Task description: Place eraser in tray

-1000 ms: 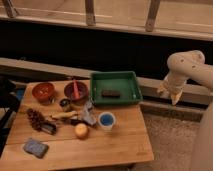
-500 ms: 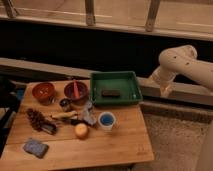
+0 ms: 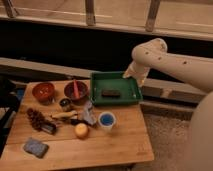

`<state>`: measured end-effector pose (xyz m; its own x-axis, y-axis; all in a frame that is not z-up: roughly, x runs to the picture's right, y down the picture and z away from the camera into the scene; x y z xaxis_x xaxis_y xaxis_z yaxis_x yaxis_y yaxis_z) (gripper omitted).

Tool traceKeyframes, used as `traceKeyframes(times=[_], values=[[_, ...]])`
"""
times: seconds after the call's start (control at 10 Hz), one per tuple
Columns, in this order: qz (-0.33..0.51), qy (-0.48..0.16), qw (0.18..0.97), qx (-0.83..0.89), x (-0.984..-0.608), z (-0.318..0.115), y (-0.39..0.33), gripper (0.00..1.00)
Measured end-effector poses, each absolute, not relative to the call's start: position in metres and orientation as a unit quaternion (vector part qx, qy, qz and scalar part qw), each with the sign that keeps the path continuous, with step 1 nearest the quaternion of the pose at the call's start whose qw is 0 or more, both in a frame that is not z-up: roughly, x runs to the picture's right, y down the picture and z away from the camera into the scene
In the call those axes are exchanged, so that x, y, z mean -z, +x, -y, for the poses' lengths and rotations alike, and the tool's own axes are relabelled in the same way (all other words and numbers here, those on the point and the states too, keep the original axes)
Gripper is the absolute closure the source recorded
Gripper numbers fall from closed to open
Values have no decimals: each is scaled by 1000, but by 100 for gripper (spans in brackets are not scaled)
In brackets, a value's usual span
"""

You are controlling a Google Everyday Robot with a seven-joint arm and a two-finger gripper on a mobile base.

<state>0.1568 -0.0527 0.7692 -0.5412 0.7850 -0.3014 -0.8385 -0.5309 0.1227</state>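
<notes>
Your pincer point(image 3: 134, 75) hangs at the tray's point(image 3: 114, 75) back right corner, well above the rim, jaws standing wide and holding nothing. Note the eraser point(image 3: 110, 93) lying flat inside the green tray, near its middle, apart from the pincer. The tray sits on the back right part of the wooden table point(image 3: 125, 145). To its left you have two reddish bowls point(image 3: 44, 92); in front of it, a blue cup point(image 3: 106, 120).

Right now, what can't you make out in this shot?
All camera view.
- Gripper, by the green tray's back right corner: exactly how far above the rim, cannot tell.
- Arm: base cut off by the right edge.
- Small items in front of the bowls: too small to identify.
</notes>
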Motion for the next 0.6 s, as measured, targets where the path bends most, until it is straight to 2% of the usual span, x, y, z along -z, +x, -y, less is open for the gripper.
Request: traceKeyframes(times=[0.6], values=[[-118, -114, 468, -868, -776, 50, 153, 35]])
